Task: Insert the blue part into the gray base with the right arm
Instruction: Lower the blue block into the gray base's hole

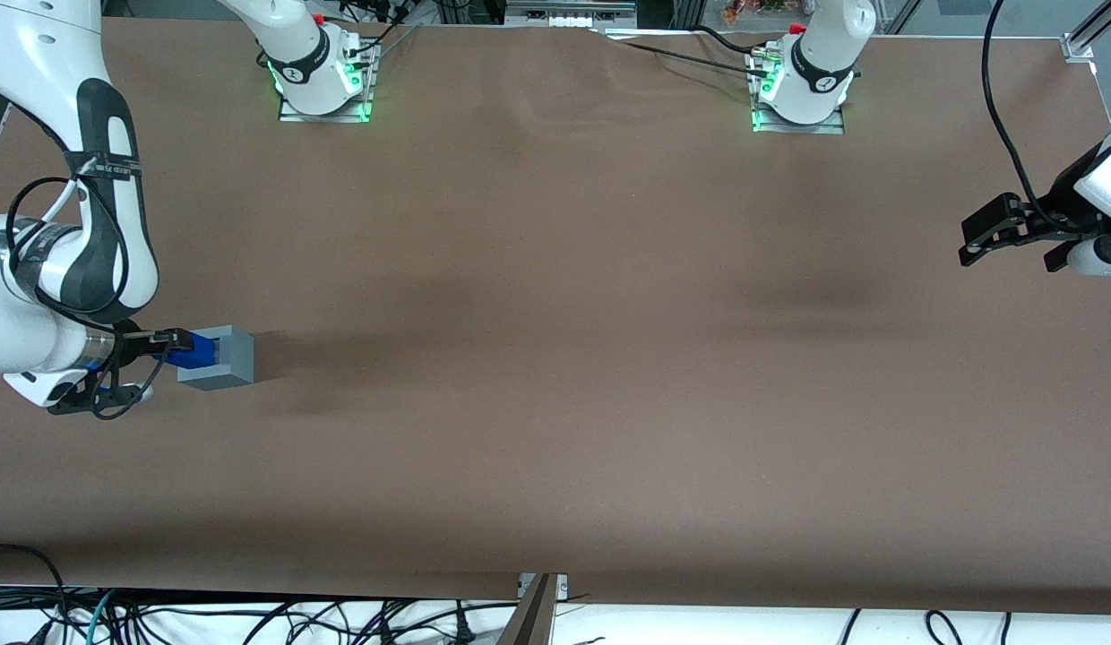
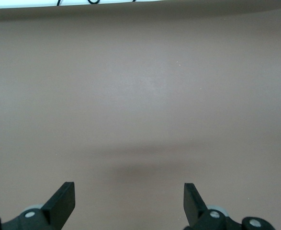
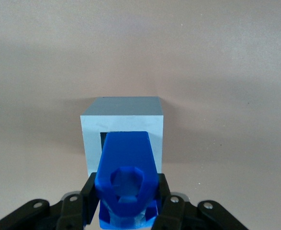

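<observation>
At the left edge of the front view, the pincer (image 1: 181,341) is gripping the blue part (image 3: 127,179), whose tip is entering the gray base's (image 1: 228,358) recess on the brown worktop (image 1: 564,358).

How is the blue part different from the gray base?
The blue part is bright blue; the gray base is pale gray. The blue part is narrower than the base. The blue part is held in the gripper's shut jaws with its tip entering the base's opening, while the base rests on the table, which shows no other objects. The blue part looks angular with a six-sided hollow; the base is a block with an opening. Both look like plastic.
</observation>
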{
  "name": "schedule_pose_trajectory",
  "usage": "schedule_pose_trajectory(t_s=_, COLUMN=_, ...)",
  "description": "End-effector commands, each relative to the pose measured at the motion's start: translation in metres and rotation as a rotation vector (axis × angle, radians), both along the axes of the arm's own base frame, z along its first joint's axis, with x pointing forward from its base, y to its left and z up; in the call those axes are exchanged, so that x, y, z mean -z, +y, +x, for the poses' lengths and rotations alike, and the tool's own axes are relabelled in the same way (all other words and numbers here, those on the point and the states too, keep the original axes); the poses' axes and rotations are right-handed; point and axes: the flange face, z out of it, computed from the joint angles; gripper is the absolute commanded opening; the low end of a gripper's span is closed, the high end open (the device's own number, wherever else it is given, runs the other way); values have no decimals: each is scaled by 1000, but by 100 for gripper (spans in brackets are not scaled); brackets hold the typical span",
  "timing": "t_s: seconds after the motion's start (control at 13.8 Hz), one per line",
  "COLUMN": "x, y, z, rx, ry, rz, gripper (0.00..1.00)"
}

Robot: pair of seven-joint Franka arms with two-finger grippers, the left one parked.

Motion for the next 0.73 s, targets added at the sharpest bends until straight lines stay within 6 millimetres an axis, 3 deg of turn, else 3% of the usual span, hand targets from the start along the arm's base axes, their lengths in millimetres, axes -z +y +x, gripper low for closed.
schedule_pose_trajectory(t_s=0.0, x=27, y=8, z=-10, rx=14, ry=49, rz=9, gripper=34)
schedule_pose_trajectory(t_s=0.65, x=42, y=10, z=-20, rx=16, ry=86, rz=5, gripper=33)
